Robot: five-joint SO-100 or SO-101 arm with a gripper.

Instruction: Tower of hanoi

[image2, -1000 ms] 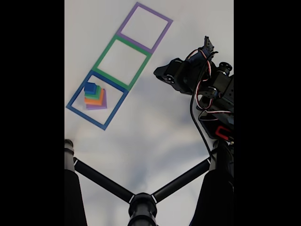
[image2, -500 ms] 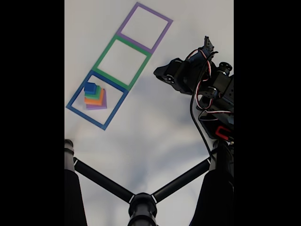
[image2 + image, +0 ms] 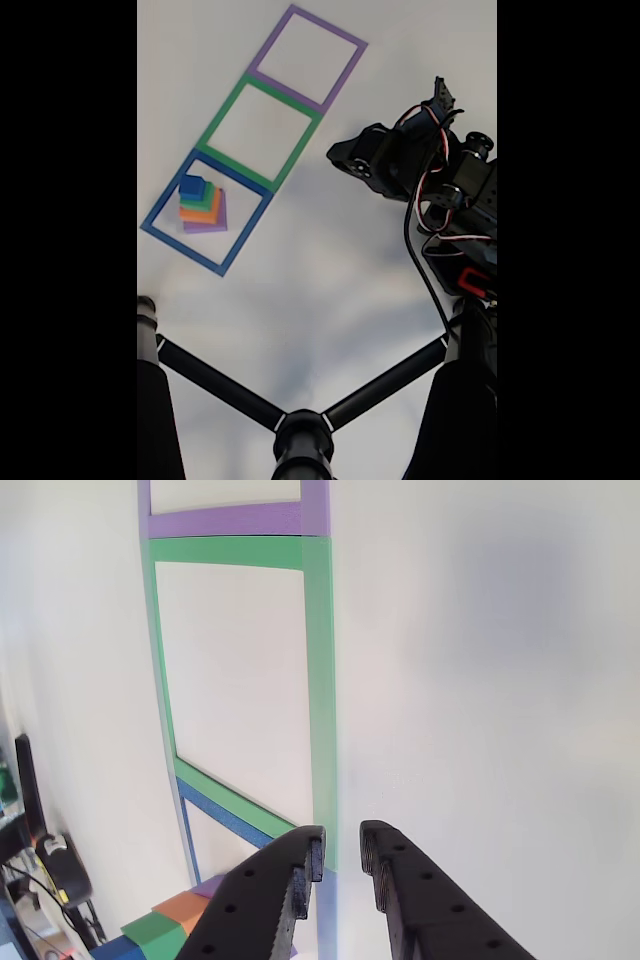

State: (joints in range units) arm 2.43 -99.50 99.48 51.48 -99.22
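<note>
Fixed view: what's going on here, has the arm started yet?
Not yet, by the look of it. The stack of four blocks, blue on top, then green, orange and purple, sits in the blue square. The green square and purple square hold nothing. The gripper holds nothing, fingertips slightly apart, away from the stack.

Nothing has visibly changed: the arm [image 3: 420, 165] and the stack of coloured blocks [image 3: 203, 205] sit exactly as before.

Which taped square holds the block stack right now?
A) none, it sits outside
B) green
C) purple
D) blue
D: in the fixed view the block stack sits inside the blue square, while the green square and the purple square hold nothing.
</note>
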